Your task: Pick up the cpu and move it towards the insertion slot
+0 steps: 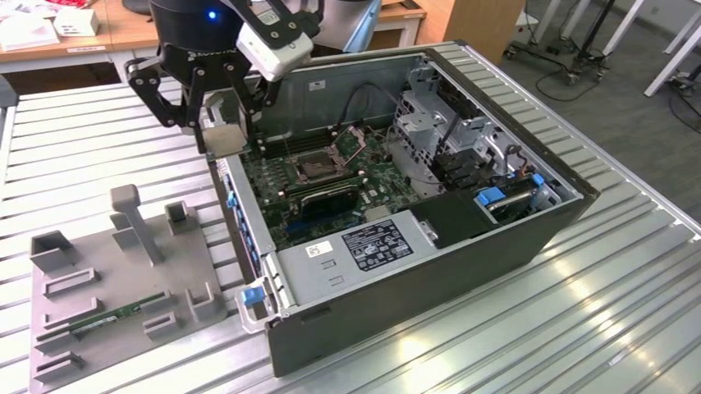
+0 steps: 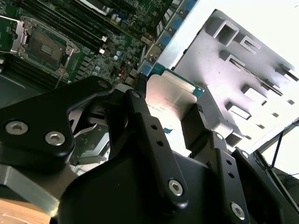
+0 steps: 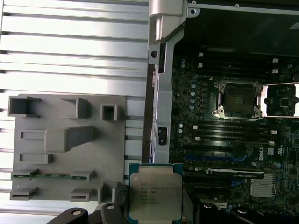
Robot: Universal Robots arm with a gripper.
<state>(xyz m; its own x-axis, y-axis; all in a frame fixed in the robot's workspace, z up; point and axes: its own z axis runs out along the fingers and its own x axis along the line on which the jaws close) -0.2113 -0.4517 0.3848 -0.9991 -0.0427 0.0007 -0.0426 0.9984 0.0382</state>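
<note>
Gripping the cpu (image 3: pixel 155 196) between its two black fingers (image 2: pixel 154 135), the tool (image 1: pixel 225 123) hangs in the air above the open side wall of the computer case (image 1: pixel 547 222), just over the case's long edge that faces the grey fixture tray (image 1: pixel 121 287). In both wrist views the chip sits flat across the fingertips, metal lid facing the first wrist camera, pale green rim showing along its sides; in the exterior view it reads as a light square plate at the tip of the tool.

The insertion slot (image 3: pixel 237 98) lies inside the case on the motherboard (image 1: pixel 328 185), with its silver bracket swung open beside it. Judged from the exterior view, the slot is lower than the cpu and further in toward the case's middle, away from the tray side, so the chip is near the slot but not yet over it. The case wall edge stands between them in plan, and the chip is held well above the board.

The chip is square, so no long axis matters; what matters is that its edges look roughly parallel to the socket's frame in the first wrist view, though one corner mark cannot be made out.

On the tray, resting on the ribbed metal desk (image 1: pixel 613 328), a green memory stick (image 1: pixel 110 316) lies in one holder, well apart from the tool.
</note>
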